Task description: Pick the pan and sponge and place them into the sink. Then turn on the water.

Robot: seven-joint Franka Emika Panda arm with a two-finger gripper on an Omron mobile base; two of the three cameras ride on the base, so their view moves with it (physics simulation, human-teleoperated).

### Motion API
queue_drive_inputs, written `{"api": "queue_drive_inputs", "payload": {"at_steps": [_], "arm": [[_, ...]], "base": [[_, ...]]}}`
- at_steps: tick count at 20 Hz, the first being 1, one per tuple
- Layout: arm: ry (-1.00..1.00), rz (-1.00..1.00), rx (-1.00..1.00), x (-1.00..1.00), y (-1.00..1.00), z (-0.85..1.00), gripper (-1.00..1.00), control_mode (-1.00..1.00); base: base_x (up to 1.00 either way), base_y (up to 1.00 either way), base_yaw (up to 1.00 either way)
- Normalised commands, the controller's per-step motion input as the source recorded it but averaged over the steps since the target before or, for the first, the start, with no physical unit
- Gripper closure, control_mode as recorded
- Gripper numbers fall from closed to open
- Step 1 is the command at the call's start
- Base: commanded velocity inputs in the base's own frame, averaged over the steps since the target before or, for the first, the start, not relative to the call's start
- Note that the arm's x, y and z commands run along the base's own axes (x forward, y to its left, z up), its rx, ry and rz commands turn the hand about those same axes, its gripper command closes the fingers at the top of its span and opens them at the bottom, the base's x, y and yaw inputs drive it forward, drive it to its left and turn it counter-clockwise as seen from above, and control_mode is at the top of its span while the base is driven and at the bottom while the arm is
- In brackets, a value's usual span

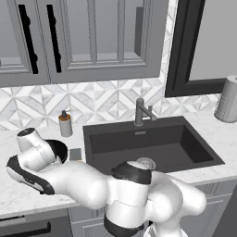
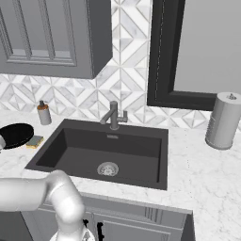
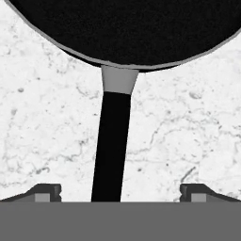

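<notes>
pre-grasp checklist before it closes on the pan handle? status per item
1. Gripper open: ok, the tips stand wide apart.
2. Pan handle between the tips: ok, slightly off centre.
3. Tips low enough to clamp the handle: cannot tell.
4. Sink free for the drop: ok, just the drain in it.
5. Sponge beside the pan, on the sink side: ok, touching or apart cannot tell.
6. Faucet off: ok, no stream.

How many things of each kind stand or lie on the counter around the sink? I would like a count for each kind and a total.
Pan: 1
Sponge: 1
Soap dispenser: 1
Paper towel roll: 1
Total: 4
</notes>
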Motion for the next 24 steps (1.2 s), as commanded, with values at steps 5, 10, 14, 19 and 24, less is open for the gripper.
{"api": "queue_drive_inputs", "payload": {"at_steps": [5, 10, 14, 19, 24], "arm": [[-0.01, 0.00, 0.00, 0.00, 0.00, -0.29, -1.00, -1.00], [-0.06, 0.00, 0.00, 0.00, 0.00, -0.21, -1.00, -1.00], [-0.13, 0.00, 0.00, 0.00, -0.03, -0.30, -1.00, -1.00], [-0.14, 0.00, 0.04, -0.04, -0.25, -0.34, -1.00, -1.00], [-0.07, 0.00, 0.08, 0.00, -0.28, -0.36, 1.00, -1.00]], "base": [[0.00, 0.00, 0.00], [0.00, 0.00, 0.00], [0.00, 0.00, 0.00], [0.00, 0.00, 0.00], [0.00, 0.00, 0.00]]}}
